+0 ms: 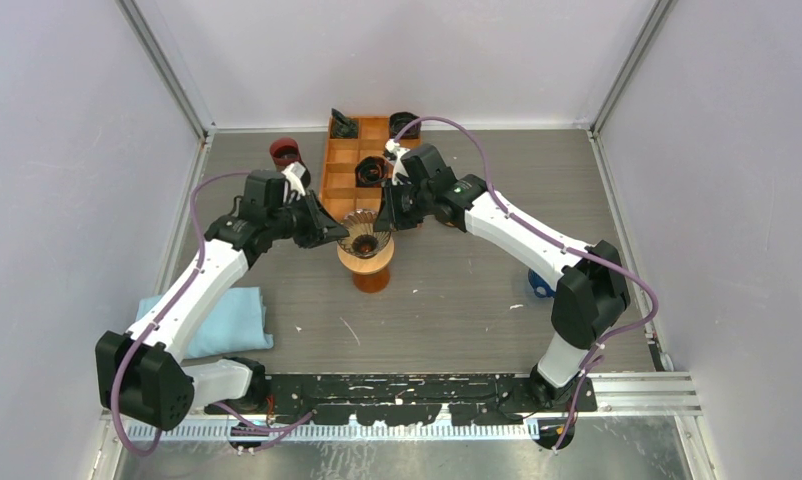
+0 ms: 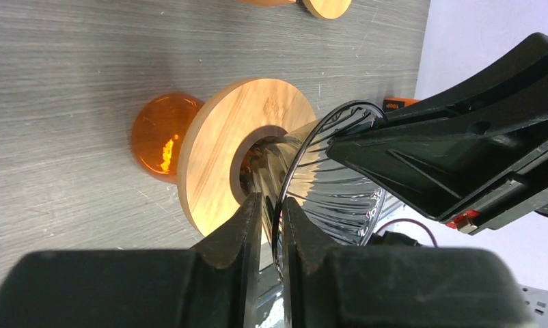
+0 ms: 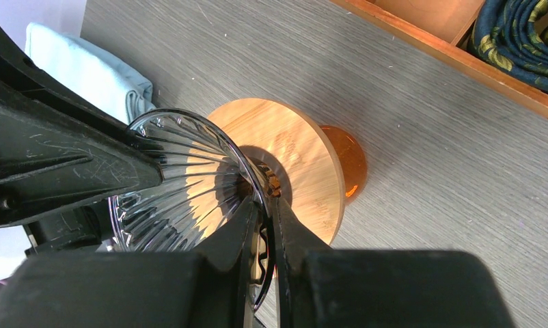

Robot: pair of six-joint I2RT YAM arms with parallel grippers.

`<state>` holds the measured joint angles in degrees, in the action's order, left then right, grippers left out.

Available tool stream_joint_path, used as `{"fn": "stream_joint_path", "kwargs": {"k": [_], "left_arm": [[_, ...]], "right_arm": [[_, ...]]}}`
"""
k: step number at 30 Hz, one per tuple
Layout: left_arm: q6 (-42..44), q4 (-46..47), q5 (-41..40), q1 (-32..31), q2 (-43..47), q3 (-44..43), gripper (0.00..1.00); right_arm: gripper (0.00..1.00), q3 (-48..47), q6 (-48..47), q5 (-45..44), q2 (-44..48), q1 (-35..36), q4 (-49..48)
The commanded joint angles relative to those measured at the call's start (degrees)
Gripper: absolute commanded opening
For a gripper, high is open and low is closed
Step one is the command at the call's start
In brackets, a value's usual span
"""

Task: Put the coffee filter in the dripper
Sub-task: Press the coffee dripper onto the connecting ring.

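Note:
A clear ribbed glass coffee filter sits in a round wooden dripper (image 1: 365, 262) on an orange base (image 1: 371, 281) at the table's middle. My left gripper (image 1: 339, 236) is shut on the filter's left rim; in the left wrist view the rim runs between its jaws (image 2: 271, 201) beside the glass cone (image 2: 333, 184). My right gripper (image 1: 387, 222) is shut on the opposite rim, also seen in the right wrist view (image 3: 264, 205) against the filter (image 3: 182, 184). The inside of the filter shows bare glass. The coffee filter shows in every view.
A wooden compartment tray (image 1: 342, 165) with dark items stands behind the dripper. A dark red cup (image 1: 285, 152) sits left of the tray. A folded light blue cloth (image 1: 227, 320) lies at the near left. A small blue object (image 1: 539, 285) lies by the right arm.

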<state>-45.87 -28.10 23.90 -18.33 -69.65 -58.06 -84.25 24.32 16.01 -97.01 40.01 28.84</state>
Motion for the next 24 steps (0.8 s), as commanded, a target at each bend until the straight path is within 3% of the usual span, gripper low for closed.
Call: {"fn": "stream_joint_path", "kwargs": {"k": [1,24], "left_arm": [[2.1,0.4,-1.6,-1.2,-0.3,-3.2,0.13],[6.5,-4.6,-10.7,-7.9,-1.9,-0.5,0.07]], "right_arm": [[0.01,-0.7,-2.1,-3.1,-1.2,0.6,2.0],[0.01,9.2,-5.8,-10.2,-4.7,2.1,1.8]]}}
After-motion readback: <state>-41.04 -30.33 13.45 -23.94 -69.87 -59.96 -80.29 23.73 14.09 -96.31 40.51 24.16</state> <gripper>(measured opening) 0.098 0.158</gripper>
